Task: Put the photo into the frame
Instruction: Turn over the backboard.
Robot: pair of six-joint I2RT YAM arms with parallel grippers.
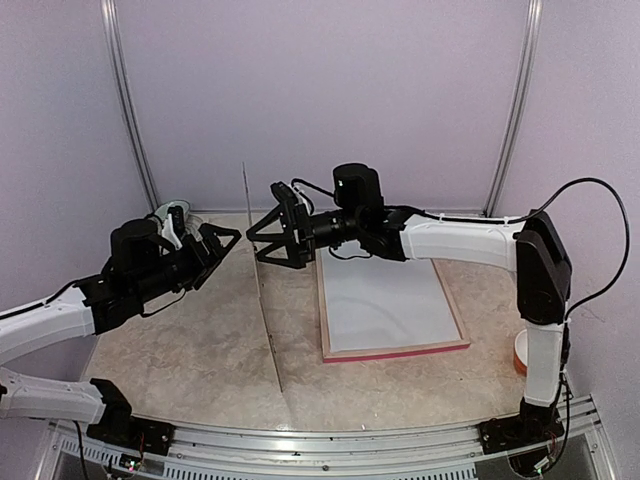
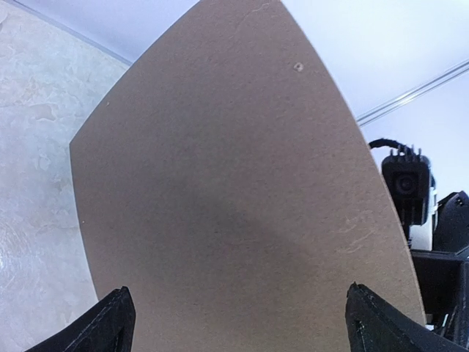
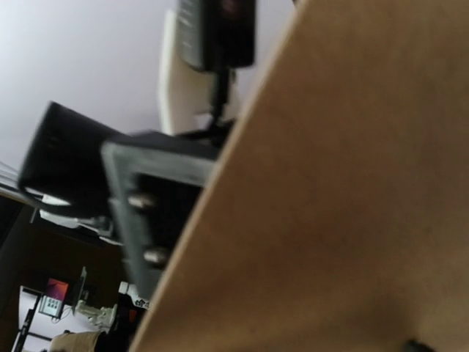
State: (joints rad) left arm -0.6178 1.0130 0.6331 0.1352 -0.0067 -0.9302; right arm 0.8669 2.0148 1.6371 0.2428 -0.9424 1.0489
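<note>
Backing board [image 2: 242, 183] upright on edge | left end effector [image 1: 228, 245] spread | right end effector [image 1: 256, 248] state unclear | frame [image 1: 395, 351] lying flat

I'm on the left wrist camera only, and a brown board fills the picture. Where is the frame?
Observer: The frame lies flat on the table, right of the backing board.
Operator: Is the board lying down too?
Observer: No, it stands upright on its edge.
Operator: Where's the right gripper?
Observer: The right gripper is at the board's far face, opposite the left gripper; whether it grips the board is unclear.
</note>
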